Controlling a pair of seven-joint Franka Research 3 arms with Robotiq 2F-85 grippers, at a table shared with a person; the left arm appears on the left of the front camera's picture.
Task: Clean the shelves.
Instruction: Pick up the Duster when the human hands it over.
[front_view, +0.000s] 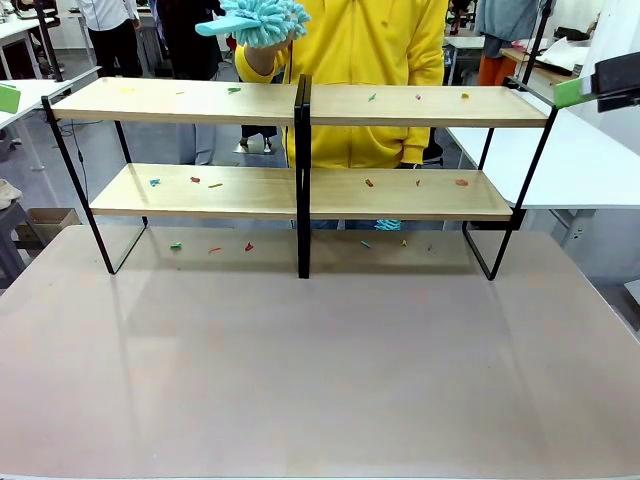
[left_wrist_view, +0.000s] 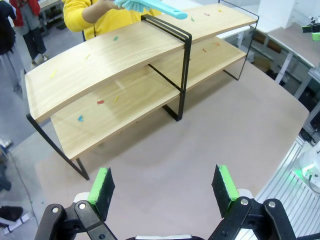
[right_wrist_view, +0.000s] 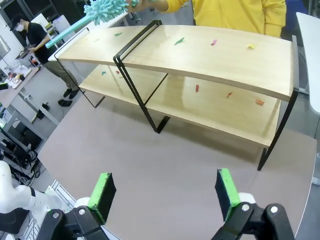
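Left gripper (left_wrist_view: 162, 184), right gripper (right_wrist_view: 164, 192): two, jaws wide apart, empty, above table (front_view: 320, 380).
Shelves (front_view: 200, 101): two racks, two boards each, at table's far side.
Scraps (front_view: 368, 183): about three per board.
Dusters (front_view: 262, 20): two, one held by person (front_view: 370, 60) above top board.

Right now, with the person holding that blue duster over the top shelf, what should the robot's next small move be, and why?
Probably reach the left hand toward the duster to take it: that hand is open and empty, the person holds the duster above the shelves, and coloured scraps lie on all four boards.
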